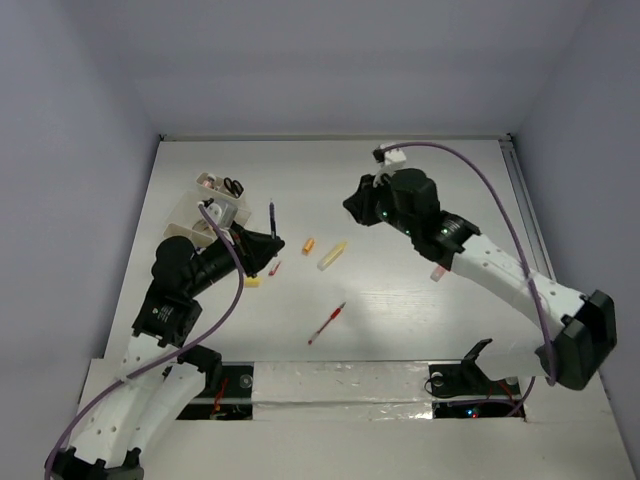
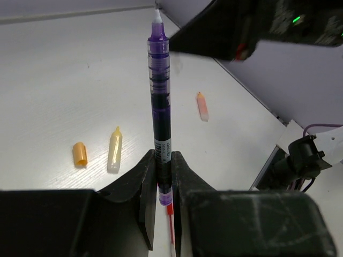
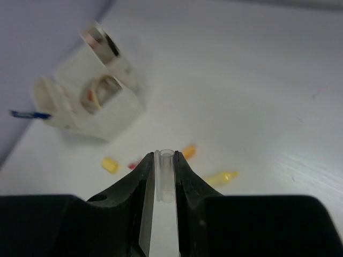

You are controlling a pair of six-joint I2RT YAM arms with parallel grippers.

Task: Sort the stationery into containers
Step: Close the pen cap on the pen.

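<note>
My left gripper [image 2: 163, 156] is shut on a purple pen [image 2: 159, 96] that stands upright above the table; from above it [image 1: 266, 248] is right of the whitish compartment box [image 1: 203, 212]. The box holds black-handled scissors [image 1: 232, 186] and tape rolls [image 3: 98, 92]. My right gripper [image 3: 164, 156] is shut on a clear pen cap [image 3: 165, 174], held in the air at the table's middle [image 1: 353, 207]. On the table lie an orange cap [image 1: 308, 245], a yellow marker piece [image 1: 332, 255], a yellow bit [image 1: 252, 282], a red bit [image 1: 275, 268] and a red pen [image 1: 327, 323].
A pink piece [image 1: 438, 273] lies under the right arm. A blue pen [image 3: 24, 114] sticks out beside the box. A white connector block [image 1: 392, 155] sits on the right gripper. The left wall is close to the box.
</note>
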